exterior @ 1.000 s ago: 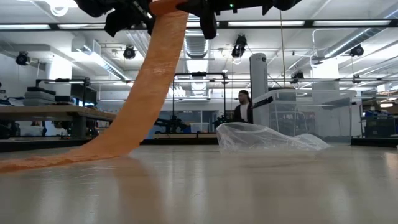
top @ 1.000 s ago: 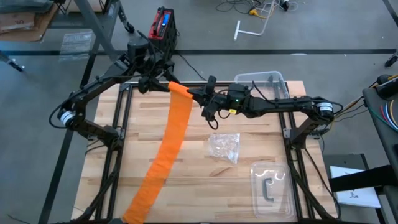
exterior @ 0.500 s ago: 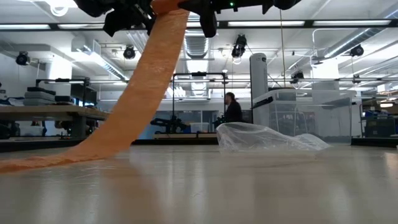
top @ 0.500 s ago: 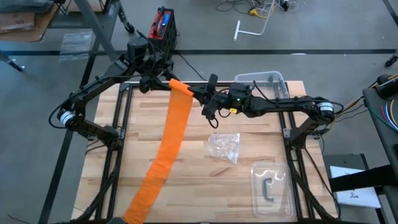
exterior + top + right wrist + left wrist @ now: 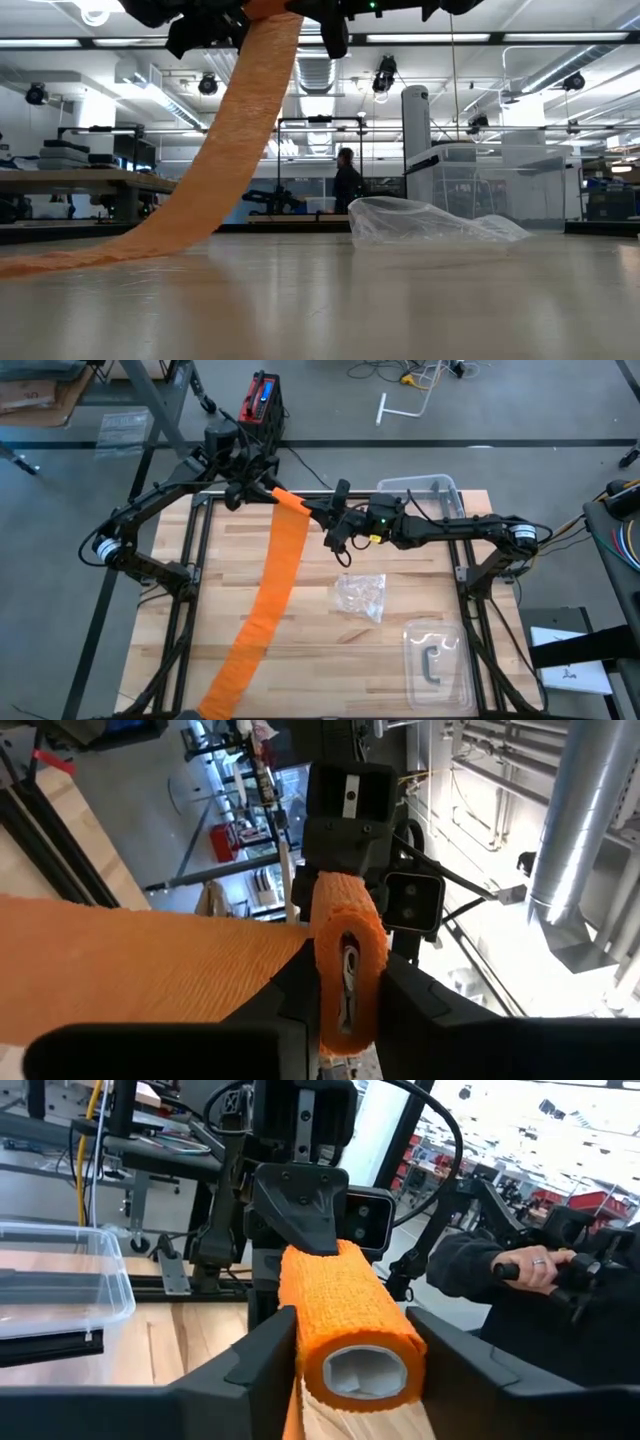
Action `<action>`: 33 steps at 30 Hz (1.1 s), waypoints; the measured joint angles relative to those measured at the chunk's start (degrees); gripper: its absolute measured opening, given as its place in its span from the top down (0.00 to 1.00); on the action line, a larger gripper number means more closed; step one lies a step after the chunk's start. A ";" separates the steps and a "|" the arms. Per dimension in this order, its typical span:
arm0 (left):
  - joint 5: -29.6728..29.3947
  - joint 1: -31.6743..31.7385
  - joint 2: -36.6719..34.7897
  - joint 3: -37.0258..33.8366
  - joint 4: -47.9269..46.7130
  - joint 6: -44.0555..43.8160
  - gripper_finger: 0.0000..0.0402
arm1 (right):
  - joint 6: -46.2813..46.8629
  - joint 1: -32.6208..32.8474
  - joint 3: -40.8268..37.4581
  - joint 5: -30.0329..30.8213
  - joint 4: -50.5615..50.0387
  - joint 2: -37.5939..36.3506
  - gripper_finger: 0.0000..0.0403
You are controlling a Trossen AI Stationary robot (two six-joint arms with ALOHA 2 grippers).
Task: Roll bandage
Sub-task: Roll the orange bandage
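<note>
The small roll of the bandage (image 5: 345,1315) is clamped by the right pincer (image 5: 303,508) above the table's (image 5: 420,570) far edge. It is between the fingers of the left pincer (image 5: 262,493), which is closing on it too. The orange strip is draped down to the near-left edge.
</note>
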 joint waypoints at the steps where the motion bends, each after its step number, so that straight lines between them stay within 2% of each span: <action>1: 0.00 0.00 0.00 0.00 0.00 0.00 0.65 | 0.00 0.00 0.00 0.00 -0.01 0.00 0.85; 8: 0.04 0.00 0.00 0.00 0.02 0.00 0.78 | 0.34 0.00 0.00 0.13 -0.03 0.00 0.75; 15: 0.59 0.04 -0.02 0.00 0.07 -0.02 0.77 | 8.20 0.65 0.00 0.78 -0.17 -0.09 0.57; 18: 0.58 0.04 -0.04 0.00 0.67 0.02 0.77 | 17.86 1.54 0.02 1.57 -0.05 -0.34 0.48; 25: 0.06 0.04 -0.09 0.00 3.09 5.43 0.78 | 52.09 0.97 2.62 2.54 -2.77 -0.39 0.30; 30: -5.66 0.04 -0.17 0.00 3.10 8.87 0.77 | 66.16 0.48 4.74 2.10 -6.74 -0.39 0.21; 33: -6.25 0.06 -0.20 0.00 3.10 10.38 0.77 | 70.87 0.31 5.85 2.12 -9.59 -0.39 0.19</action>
